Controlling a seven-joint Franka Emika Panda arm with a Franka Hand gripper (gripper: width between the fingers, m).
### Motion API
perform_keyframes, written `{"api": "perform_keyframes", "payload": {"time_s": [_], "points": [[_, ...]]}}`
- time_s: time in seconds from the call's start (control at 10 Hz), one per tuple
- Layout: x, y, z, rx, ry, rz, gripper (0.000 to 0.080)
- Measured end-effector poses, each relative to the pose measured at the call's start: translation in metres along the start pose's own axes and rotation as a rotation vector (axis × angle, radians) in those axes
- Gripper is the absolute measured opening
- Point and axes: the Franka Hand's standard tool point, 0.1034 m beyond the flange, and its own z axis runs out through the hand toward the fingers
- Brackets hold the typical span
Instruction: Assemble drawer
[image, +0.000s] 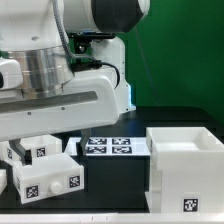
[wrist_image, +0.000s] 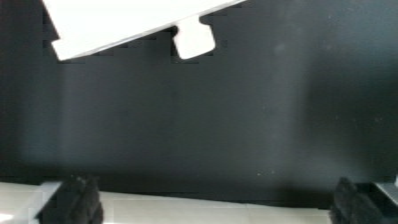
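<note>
Pick-up step, I think: the gripper (wrist_image: 221, 203) hovers, jaws apart and empty, short of a knobbed box (wrist_image: 128, 27); next it must lower and close.

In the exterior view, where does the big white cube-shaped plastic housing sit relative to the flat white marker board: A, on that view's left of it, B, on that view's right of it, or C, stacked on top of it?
B: the big white cube-shaped plastic housing stands on the exterior view's right of the flat white marker board, beside it rather than on it.
</note>
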Motion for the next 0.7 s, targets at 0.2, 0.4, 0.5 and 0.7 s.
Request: {"api": "perform_keyframes", "payload": {"time_s": [0.2, 0.4, 0.5, 0.7], "points": [[0.004, 0.008, 0.008, 0.005, -0.081, 0.011, 0.0649], [0.008, 0.004, 0.010, 0.004, -0.258, 0.058, 0.0649], [-0.001, -0.001, 0.012, 0.025, -0.343, 0.056, 0.0649], [-0.005, -0.005, 0.017, 0.052, -0.483, 0.049, 0.0649]]}}
